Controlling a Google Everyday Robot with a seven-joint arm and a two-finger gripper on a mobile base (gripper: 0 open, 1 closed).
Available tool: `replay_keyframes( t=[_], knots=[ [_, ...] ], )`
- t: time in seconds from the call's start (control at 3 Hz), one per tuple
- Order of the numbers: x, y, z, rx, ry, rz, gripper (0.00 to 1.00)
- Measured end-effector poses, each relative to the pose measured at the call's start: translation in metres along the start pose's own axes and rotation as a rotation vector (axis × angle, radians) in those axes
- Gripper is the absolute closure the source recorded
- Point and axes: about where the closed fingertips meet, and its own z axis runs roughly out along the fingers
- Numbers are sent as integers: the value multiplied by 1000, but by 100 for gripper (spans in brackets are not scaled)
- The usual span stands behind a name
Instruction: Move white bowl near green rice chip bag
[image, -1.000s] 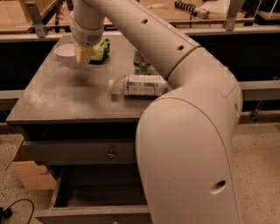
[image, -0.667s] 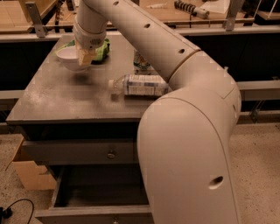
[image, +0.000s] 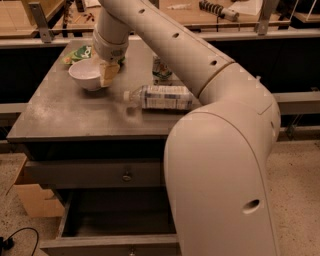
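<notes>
Bottle (image: 162, 96) lying near white bowl (image: 84, 76), end effector (image: 108, 74) at rim

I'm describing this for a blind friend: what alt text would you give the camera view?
A large cream robot arm reaches across a gray table, its end effector at the right rim of a white bowl just in front of a green chip bag. A plastic bottle lies on its side nearby, and a drawer below stands open.
</notes>
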Motion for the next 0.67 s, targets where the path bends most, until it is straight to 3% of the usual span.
replay_keyframes(
  t=[0.33,0.67],
  knots=[
    [1,7,-14,8,15,15,0],
    [-7,34,-62,39,-31,61,0]
  ],
)
